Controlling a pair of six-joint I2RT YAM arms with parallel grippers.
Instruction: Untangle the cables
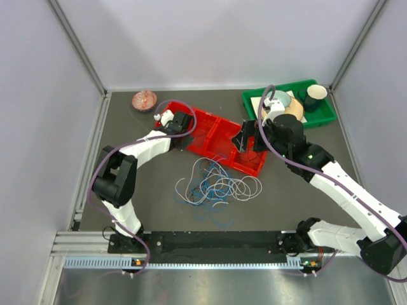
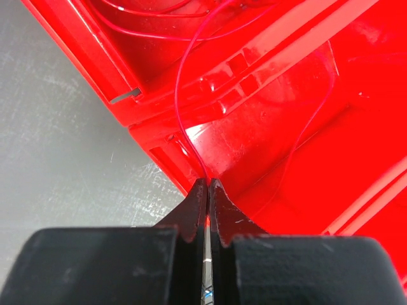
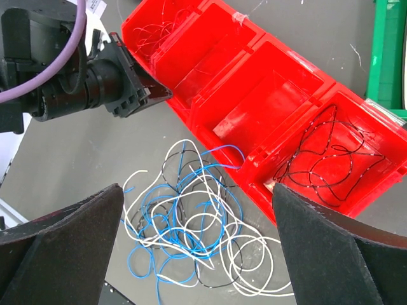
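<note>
A loose tangle of white, blue and black cables (image 1: 216, 184) (image 3: 197, 222) lies on the dark table in front of the red tray (image 1: 216, 130) (image 3: 210, 136). Black cables (image 3: 327, 159) sit in the tray's right compartment and red cables (image 3: 159, 32) in its left one. My left gripper (image 1: 191, 126) (image 2: 208, 181) (image 3: 162, 94) is at the tray's left end, shut on a thin red cable (image 2: 177, 89) that runs up into that compartment. My right gripper (image 1: 245, 141) (image 3: 197, 210) hangs open above the red tray, holding nothing.
A green tray (image 1: 318, 117) with a pale green bowl, a tan plate and a dark cup (image 1: 315, 95) stands at the back right. A pinkish bowl (image 1: 144, 100) sits at the back left. Grey walls enclose the table on three sides.
</note>
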